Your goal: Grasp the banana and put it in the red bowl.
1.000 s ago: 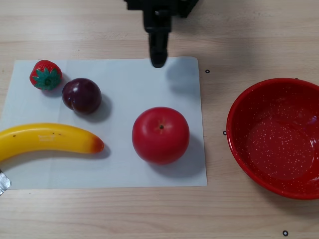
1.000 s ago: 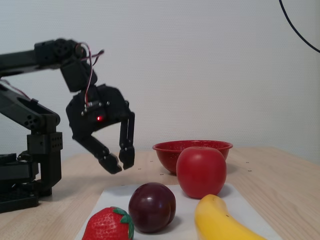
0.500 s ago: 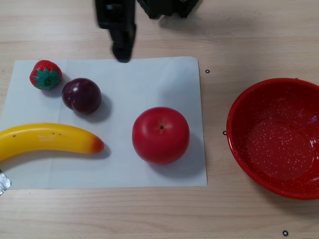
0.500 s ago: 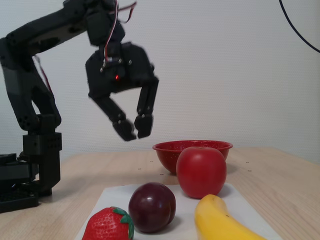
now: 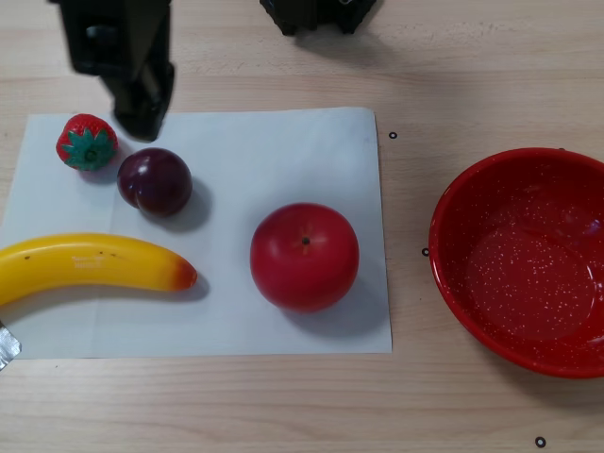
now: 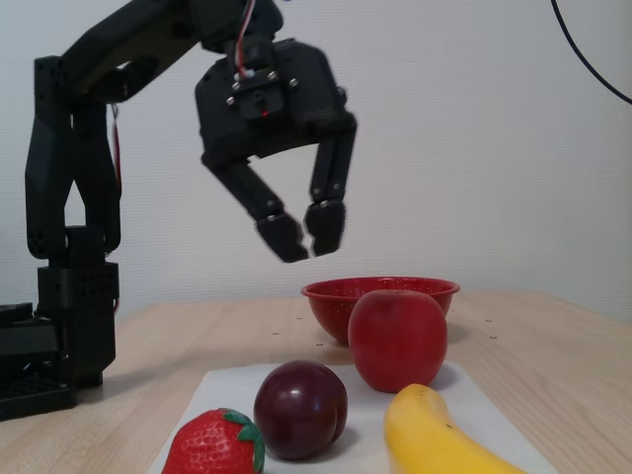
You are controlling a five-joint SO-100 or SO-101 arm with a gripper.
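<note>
The yellow banana [image 5: 90, 264] lies on a white sheet [image 5: 283, 156] at the left of the other view, its orange-red tip pointing right; the fixed view shows only its far end [image 6: 434, 439]. The red bowl [image 5: 524, 274] sits empty on the wooden table to the right of the sheet, and stands behind the apple in the fixed view [image 6: 336, 304]. My black gripper [image 6: 306, 237] hangs open and empty, high above the table. In the other view the gripper [image 5: 142, 118] is over the sheet's far left edge, between strawberry and plum, well short of the banana.
A red apple [image 5: 304, 257] sits mid-sheet between banana and bowl. A dark plum [image 5: 154, 181] and a strawberry [image 5: 87, 142] lie at the sheet's far left. A scrap of foil [image 5: 8, 344] is at the left edge. The arm's base [image 6: 59, 336] stands at the back.
The gripper has swung left in the other view, from above the sheet's far middle to near the strawberry, and has risen and come closer in the fixed view. The fruits and bowl stayed put.
</note>
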